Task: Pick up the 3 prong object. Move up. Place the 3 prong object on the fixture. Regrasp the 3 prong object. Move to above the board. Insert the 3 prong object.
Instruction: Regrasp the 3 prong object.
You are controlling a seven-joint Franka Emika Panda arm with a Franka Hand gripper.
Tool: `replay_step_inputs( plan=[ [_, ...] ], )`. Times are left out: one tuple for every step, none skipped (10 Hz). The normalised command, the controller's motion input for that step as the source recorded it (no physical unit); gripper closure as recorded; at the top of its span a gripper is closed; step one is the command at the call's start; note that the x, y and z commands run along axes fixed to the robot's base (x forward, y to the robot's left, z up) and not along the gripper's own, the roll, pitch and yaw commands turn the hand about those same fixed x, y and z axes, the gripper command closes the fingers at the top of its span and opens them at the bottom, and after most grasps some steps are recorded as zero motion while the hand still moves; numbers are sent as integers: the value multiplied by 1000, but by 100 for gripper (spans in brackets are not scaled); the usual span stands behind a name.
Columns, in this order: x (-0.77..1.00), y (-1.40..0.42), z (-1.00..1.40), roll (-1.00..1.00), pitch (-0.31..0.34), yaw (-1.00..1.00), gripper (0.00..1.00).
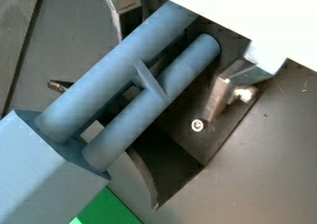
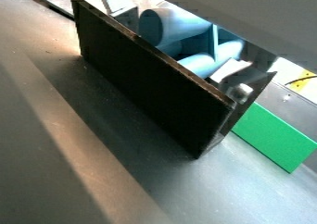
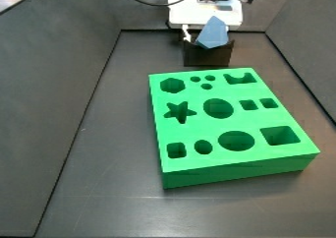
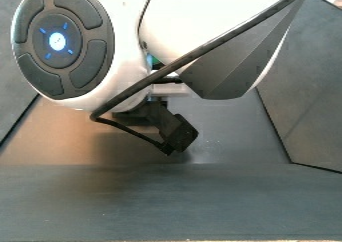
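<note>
A wrist view, close up: the 3 prong object (image 1: 124, 80), a light-blue plastic piece, fills the frame. Its round prongs lie side by side, sloping over the dark fixture (image 1: 186, 158). A silver finger plate (image 1: 227, 91) sits just beside the prongs. The tool (image 1: 186, 75) is around the piece, but it is slack and opening, not clamped.

Another wrist view: the fixture (image 2: 148, 84) shows as a dark upright wall. Blue prongs of the 3 prong object (image 2: 186, 33) rise behind its top edge. A corner of the green board (image 2: 279, 140) lies near the fixture's base.

A side view: the board (image 3: 223, 124) lies on the dark worktop (image 3: 79, 153). Beyond its far edge stands the fixture (image 3: 207, 55), with the blue piece (image 3: 214, 30) leaning on top and the tool (image 3: 210, 24) around it.

Another side view: the arm's white body blocks nearly everything; only a dark, cabled wrist part and the worktop show below it.

Judging by looks, the piece is light, rigid and smooth, so likely slippery. The flat blocky body seems a better hold than the round prongs.
</note>
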Motion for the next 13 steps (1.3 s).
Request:
replay_step_inputs(
  plan=[
    [0,0,1000,-42,-34,-37,0],
    [-2,-3,1000,-43,-32,-35,0],
    [-28,0,1000,-7,-24,-1,0],
    [-33,-3,1000,10,-22,11,0],
    [-40,-5,1000,32,-9,27,0],
    [-40,-2,879,41,6,32,0],
    [-35,-1,638,44,31,33,0],
    [-33,0,519,44,46,30,0],
    [-27,5,276,43,69,20,0],
    [7,-1000,980,1000,74,27,0],
    [11,-1000,936,1000,74,26,0],
    [-19,-1000,918,1000,63,24,0],
    [-42,-1000,891,1000,55,23,0]
  ],
)
